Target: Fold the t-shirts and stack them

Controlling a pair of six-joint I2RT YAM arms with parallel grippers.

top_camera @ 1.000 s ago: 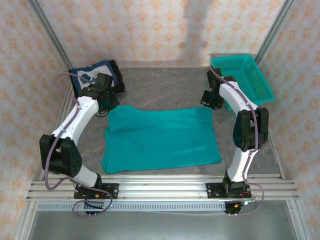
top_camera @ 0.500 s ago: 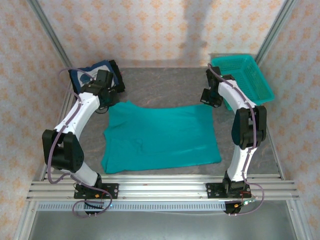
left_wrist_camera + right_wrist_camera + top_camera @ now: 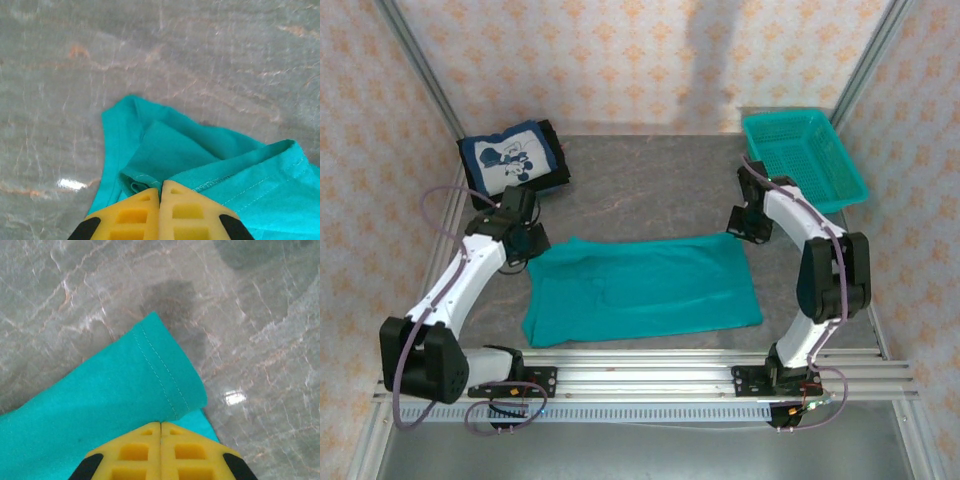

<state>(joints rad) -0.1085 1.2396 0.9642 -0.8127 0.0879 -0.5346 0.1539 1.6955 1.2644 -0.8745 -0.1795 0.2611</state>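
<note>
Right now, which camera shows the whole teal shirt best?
The top view: the teal shirt shows whole, every edge in frame. The left wrist view gives a bunched corner, the right wrist view a stitched hem corner.

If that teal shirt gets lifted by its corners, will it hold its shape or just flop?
Probably flop: the teal shirt bunches and folds over where the left hand pinches it. It looks thin and light, so it should lift easily. On the smooth table it would likely slide rather than stay put.
</note>
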